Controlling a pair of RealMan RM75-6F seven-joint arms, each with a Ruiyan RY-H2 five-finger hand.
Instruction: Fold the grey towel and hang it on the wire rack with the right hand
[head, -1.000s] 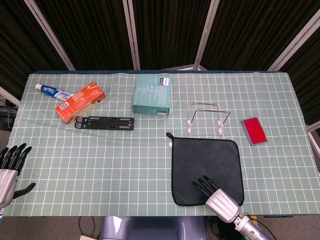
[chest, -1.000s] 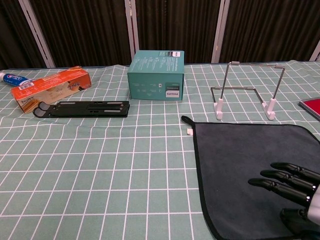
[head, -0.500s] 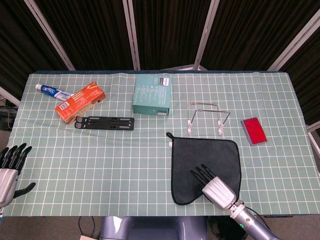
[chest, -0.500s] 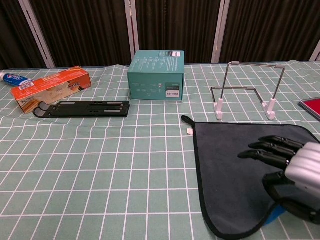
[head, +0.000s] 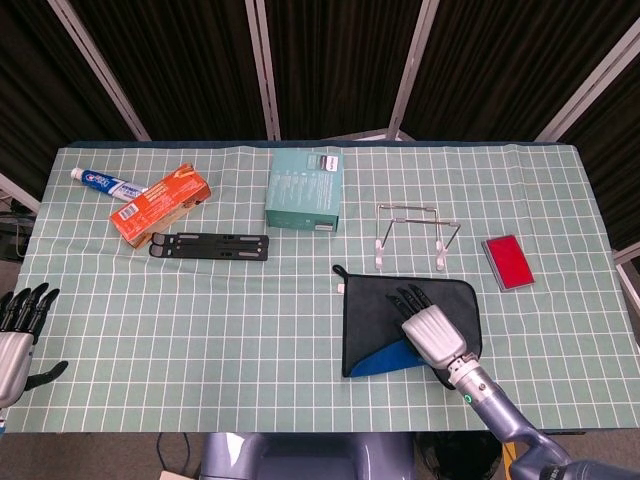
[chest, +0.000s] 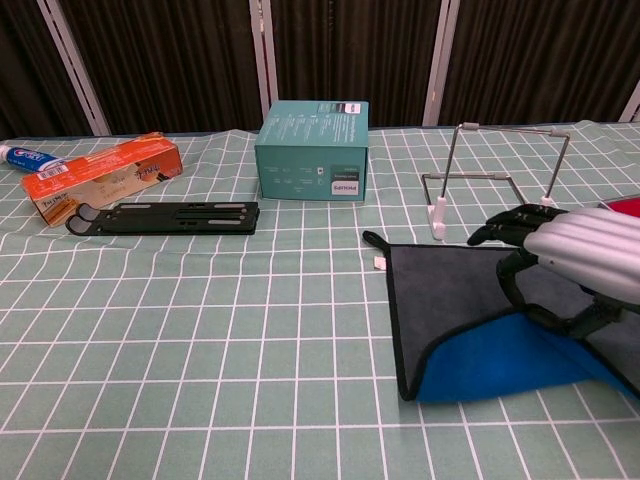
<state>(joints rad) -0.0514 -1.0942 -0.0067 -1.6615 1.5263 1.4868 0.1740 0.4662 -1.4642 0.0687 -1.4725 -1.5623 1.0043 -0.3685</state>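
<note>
The grey towel (head: 372, 308) (chest: 440, 285) lies right of centre on the table, its near part lifted and turned toward the far edge so its blue underside (head: 385, 358) (chest: 500, 365) shows. My right hand (head: 428, 325) (chest: 565, 255) grips that raised edge, fingers on top and thumb beneath, hovering over the towel's far right part. Just behind the towel stands the wire rack (head: 415, 235) (chest: 495, 185), with nothing on it. My left hand (head: 15, 335) hangs at the table's near left corner, fingers spread, holding nothing.
At the back left lie a toothpaste tube (head: 105, 184) and an orange box (head: 160, 203) (chest: 105, 178), with a black folding stand (head: 209, 245) (chest: 165, 217) in front. A teal box (head: 306, 189) (chest: 312, 150) stands left of the rack. A flat red item (head: 507, 262) lies right of it.
My right hand has taken the towel's near edge and carried it up and away toward the rack, folding the towel over and baring the blue underside. The left hand barely moved.
</note>
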